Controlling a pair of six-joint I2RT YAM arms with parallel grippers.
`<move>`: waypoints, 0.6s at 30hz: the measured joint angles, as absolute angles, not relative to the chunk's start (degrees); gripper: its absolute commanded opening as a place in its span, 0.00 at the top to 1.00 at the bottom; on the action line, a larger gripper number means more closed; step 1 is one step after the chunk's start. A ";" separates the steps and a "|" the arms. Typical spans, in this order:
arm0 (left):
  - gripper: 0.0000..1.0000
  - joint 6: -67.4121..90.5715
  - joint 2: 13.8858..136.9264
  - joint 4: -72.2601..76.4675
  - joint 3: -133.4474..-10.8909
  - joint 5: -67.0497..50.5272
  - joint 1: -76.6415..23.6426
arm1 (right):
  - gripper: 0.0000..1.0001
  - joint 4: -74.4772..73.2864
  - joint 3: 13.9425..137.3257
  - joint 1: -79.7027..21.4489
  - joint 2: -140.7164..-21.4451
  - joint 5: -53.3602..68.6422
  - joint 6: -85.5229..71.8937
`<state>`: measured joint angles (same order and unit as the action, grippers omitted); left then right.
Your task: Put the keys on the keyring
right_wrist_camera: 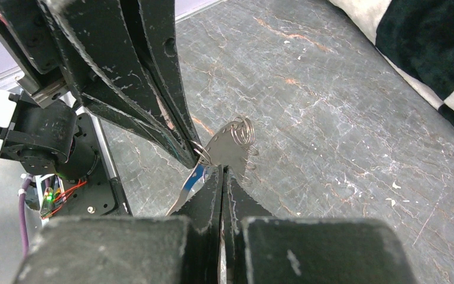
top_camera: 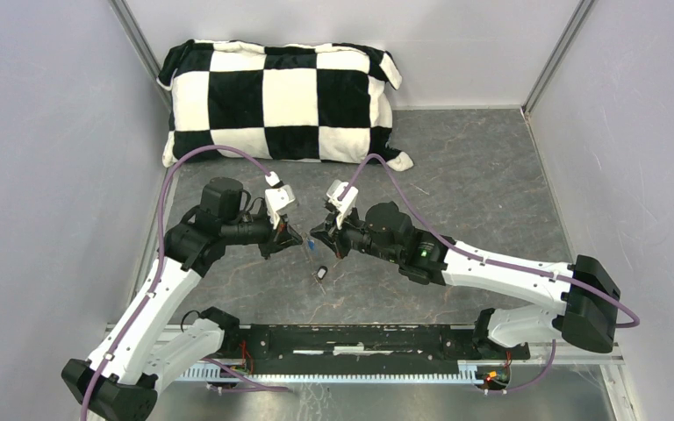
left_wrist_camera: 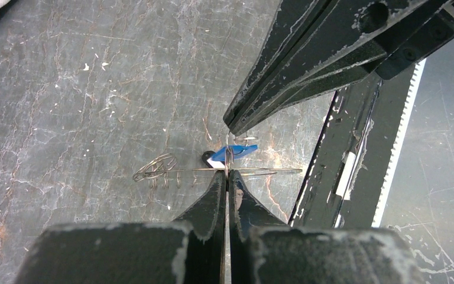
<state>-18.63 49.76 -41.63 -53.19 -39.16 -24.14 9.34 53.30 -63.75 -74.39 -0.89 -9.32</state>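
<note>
Grey marbled tabletop (top_camera: 483, 175) enclosed by plain grey walls (top_camera: 44, 175); a black-and-white chequered pillow (top_camera: 281, 96) lies at the back. Mid-table, the left gripper (left_wrist_camera: 226, 177), jaws pressed together, pinches the thin silvery wire keyring (left_wrist_camera: 153, 170), seen edge-on and held clear of the surface. The right gripper (right_wrist_camera: 221, 173), jaws likewise closed, meets the blue-headed key (left_wrist_camera: 236, 151) at its tips; actual grip indeterminable. The black-headed key (top_camera: 321, 274) hangs in the air just below.

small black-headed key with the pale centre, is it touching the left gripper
Apart. The top external view shows the small black-headed key hanging over the grey table, with a gap between it and the left gripper.
</note>
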 measured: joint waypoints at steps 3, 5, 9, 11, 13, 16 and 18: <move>0.98 -18.63 49.67 -41.63 -53.30 -39.22 -24.14 | 1.00 9.61 52.97 -63.75 -74.11 -1.26 -9.65; 0.98 -18.63 49.58 -41.63 -53.30 -39.33 -24.14 | 1.00 9.85 52.80 -63.75 -74.02 -1.39 -9.87; 0.98 -18.68 49.10 -41.63 -53.32 -39.62 -24.14 | 1.00 10.24 52.51 -63.72 -73.93 -1.34 -10.55; 0.98 -18.70 48.64 -41.54 -53.32 -39.70 -24.14 | 1.00 10.98 52.03 -63.64 -73.73 -1.08 -11.07; 0.98 -18.70 47.88 -41.21 -53.32 -40.12 -24.14 | 1.00 11.81 51.40 -63.46 -73.41 -0.75 -11.75; 0.98 -18.70 46.00 -39.24 -53.30 -40.97 -24.16 | 1.00 13.26 50.68 -63.16 -72.69 0.64 -12.69; 0.98 -18.68 44.53 -37.85 -53.28 -41.39 -24.25 | 1.00 14.15 50.63 -62.96 -72.07 1.45 -13.23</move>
